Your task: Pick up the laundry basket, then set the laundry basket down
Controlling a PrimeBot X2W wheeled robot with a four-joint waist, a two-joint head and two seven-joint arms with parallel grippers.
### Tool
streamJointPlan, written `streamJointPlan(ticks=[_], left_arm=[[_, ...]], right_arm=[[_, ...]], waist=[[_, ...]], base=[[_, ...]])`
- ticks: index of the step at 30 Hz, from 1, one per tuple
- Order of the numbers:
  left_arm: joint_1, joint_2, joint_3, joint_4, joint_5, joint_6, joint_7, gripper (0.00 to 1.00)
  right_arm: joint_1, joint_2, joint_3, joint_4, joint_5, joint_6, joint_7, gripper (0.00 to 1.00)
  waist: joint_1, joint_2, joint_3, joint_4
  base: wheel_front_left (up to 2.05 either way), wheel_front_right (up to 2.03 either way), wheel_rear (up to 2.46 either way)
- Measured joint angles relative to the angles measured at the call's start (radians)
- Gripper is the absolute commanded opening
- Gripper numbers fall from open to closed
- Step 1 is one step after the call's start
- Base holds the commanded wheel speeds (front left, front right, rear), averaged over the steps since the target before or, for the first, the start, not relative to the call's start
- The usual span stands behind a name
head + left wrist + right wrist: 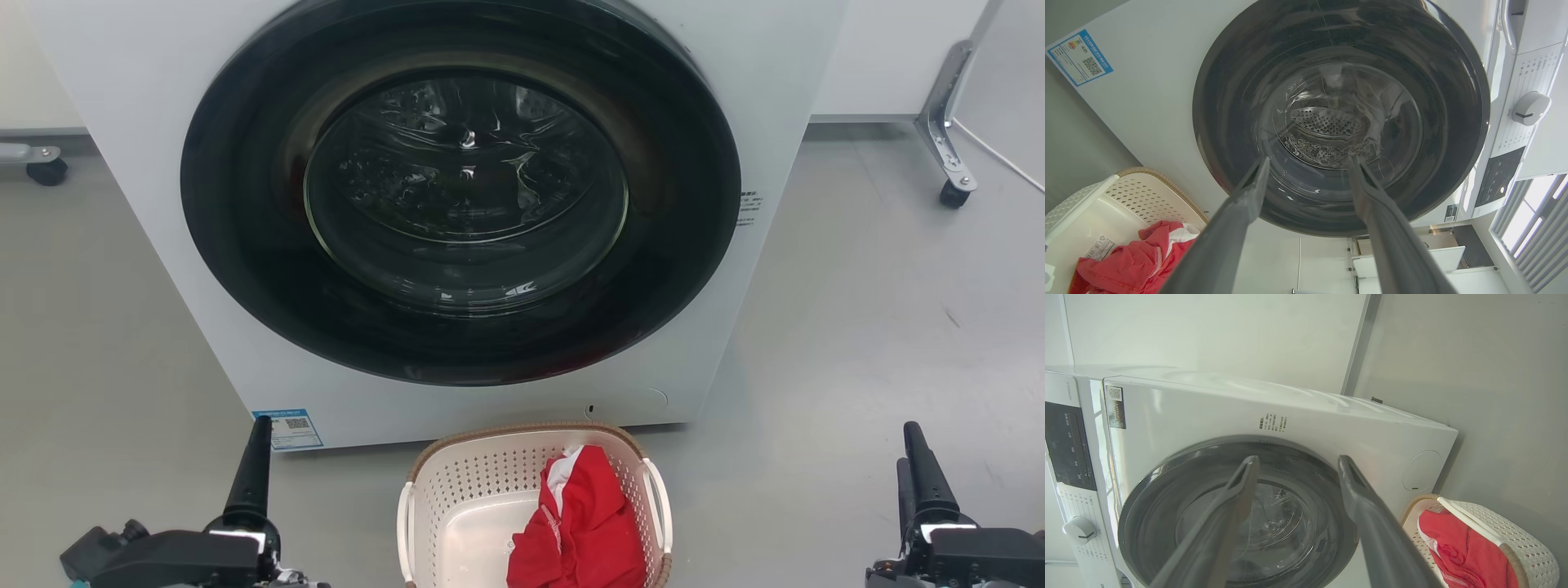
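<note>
The laundry basket (482, 490) stands on the floor at the bottom middle of the head view, just in front of the washing machine. It is cream-white and perforated, with a brown woven rim and white side handles, and a red and white garment (584, 518) lies in it. My left gripper (260, 457) is off to the basket's left and my right gripper (918, 461) far to its right, both apart from it. The left wrist view has the basket (1147, 192) at lower left, past my open left gripper (1308, 161). In the right wrist view the basket (1527, 543) sits lower right of my open right gripper (1298, 461).
The white washing machine (163, 147) with its dark round door (465, 188) shut rises right behind the basket. A metal leg on a caster (951, 163) stands at the back right and another caster (45, 167) at the far left. Grey floor lies on both sides.
</note>
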Motion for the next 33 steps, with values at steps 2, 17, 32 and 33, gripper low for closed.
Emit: streamJointPlan(ticks=[2,17,32,33], left_arm=[[-0.001,0.002,-0.006,-0.001,0.019,0.000,-0.001,1.00],[-0.038,0.049,-0.099,-0.032,0.296,0.062,-0.054,1.00],[-0.056,0.094,-0.195,-0.048,0.546,0.118,-0.110,1.00],[-0.057,0.096,-0.199,-0.048,0.556,0.124,-0.115,1.00]], right_arm=[[0.000,-0.004,0.004,0.000,-0.012,0.000,-0.002,1.00],[-0.025,-0.061,0.085,-0.002,-0.264,-0.031,-0.064,1.00],[-0.045,-0.116,0.182,0.001,-0.521,-0.072,-0.120,1.00],[-0.045,-0.118,0.187,0.002,-0.539,-0.074,-0.123,1.00]], waist=[[0.0000,0.0000,0.000,0.000],[0.0000,0.0000,-0.005,0.001],[-0.0001,0.0000,-0.014,0.001],[-0.0002,0.0000,-0.014,0.001]], base=[[0.00,0.00,0.00],[0.00,0.00,0.00],[0.00,0.00,0.00],[0.00,0.00,0.00]])
